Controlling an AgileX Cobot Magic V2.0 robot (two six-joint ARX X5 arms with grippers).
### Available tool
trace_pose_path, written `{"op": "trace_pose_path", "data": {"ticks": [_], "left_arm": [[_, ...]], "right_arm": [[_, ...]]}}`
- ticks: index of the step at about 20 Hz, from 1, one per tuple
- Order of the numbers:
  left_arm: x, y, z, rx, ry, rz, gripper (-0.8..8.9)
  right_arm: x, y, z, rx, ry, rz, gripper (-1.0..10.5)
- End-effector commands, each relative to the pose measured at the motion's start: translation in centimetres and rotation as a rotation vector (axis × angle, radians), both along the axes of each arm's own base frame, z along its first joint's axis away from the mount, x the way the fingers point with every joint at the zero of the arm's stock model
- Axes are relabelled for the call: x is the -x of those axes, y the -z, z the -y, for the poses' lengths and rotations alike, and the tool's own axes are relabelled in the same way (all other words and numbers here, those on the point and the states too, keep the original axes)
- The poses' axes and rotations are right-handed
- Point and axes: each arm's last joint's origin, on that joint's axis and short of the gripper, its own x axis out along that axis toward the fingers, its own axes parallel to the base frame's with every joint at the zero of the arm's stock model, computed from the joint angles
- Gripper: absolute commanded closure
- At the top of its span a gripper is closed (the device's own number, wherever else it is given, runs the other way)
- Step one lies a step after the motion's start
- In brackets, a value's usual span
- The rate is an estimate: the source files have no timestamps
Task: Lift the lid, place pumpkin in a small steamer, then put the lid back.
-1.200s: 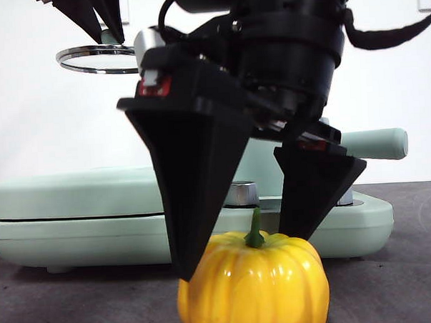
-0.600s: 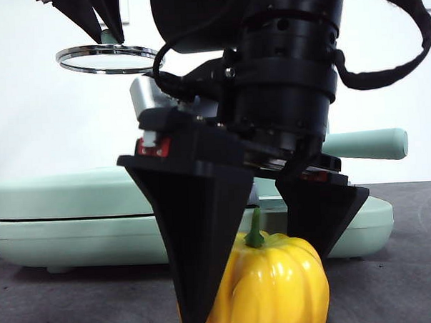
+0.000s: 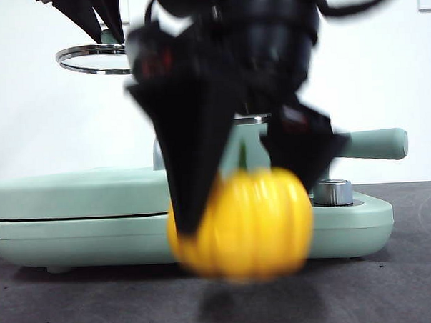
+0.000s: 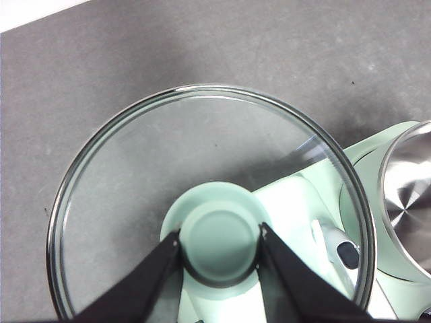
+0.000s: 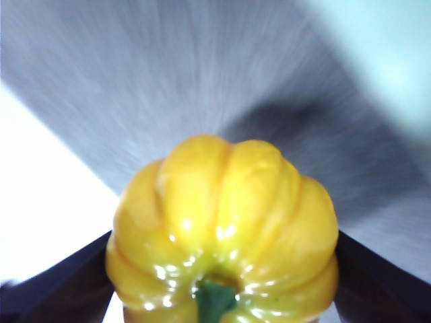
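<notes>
yellow pumpkin (image 3: 241,225) hangs clamped in right tool (image 3: 249,188), off table (image 3: 393,290).

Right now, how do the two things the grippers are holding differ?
The lid is flat, clear glass with a steel rim; the pumpkin is round, ribbed, solid yellow. The left gripper pinches the lid by its small knob; the right gripper clamps the pumpkin's sides. The lid hangs high, the pumpkin low. Both are off the table.
</notes>
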Motion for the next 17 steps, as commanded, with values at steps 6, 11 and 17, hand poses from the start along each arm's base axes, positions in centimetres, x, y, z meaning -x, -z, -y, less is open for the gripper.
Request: {"op": "trace_pose_path", "data": {"ticks": [6,11,17], "left_arm": [[0.3,-1.2,0.1,0.031,-0.005,0.049,7.99],[0.3,-1.2,0.1,0.032,-0.006,0.049,7.99],[0.3,-1.2,0.1,0.032,-0.006,0.049,7.99]], "right_arm": [[-7.8,-10.8,2.8,-0.102,0.172,0.169,6.4],[-14.2,-13.4,5.3,-0.130,0.295,0.263,6.4],[-18.9,-9.7,5.2,-0.089,0.340,0.230,6.4]]}}
